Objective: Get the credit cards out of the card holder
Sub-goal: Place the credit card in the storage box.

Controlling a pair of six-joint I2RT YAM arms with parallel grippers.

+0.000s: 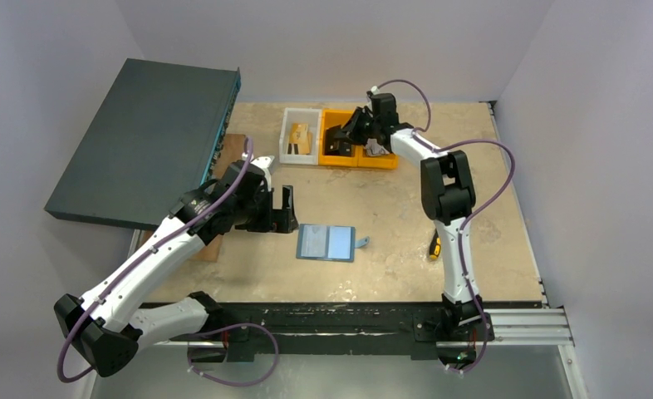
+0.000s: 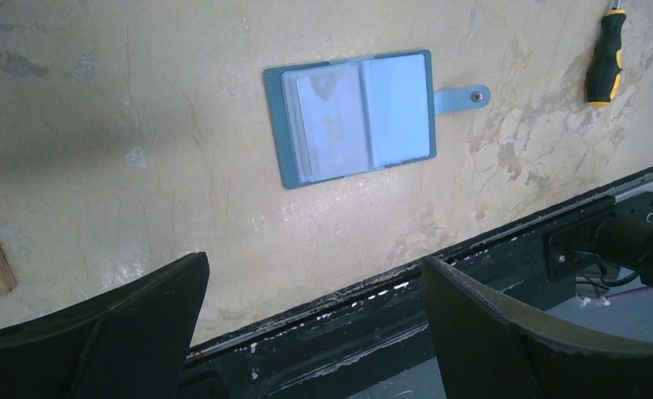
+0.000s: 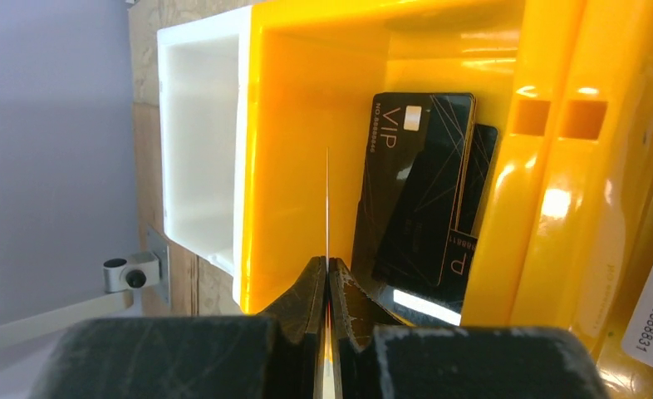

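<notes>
Credit card, seen only edge-on, sits pinched in right gripper at orange bin; left gripper spread.

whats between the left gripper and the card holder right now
Only bare tabletop lies between the left gripper and the card holder; the left wrist view shows it best.

Bare table lies all round the open card holder — only a screwdriver sits off to its right.
</notes>
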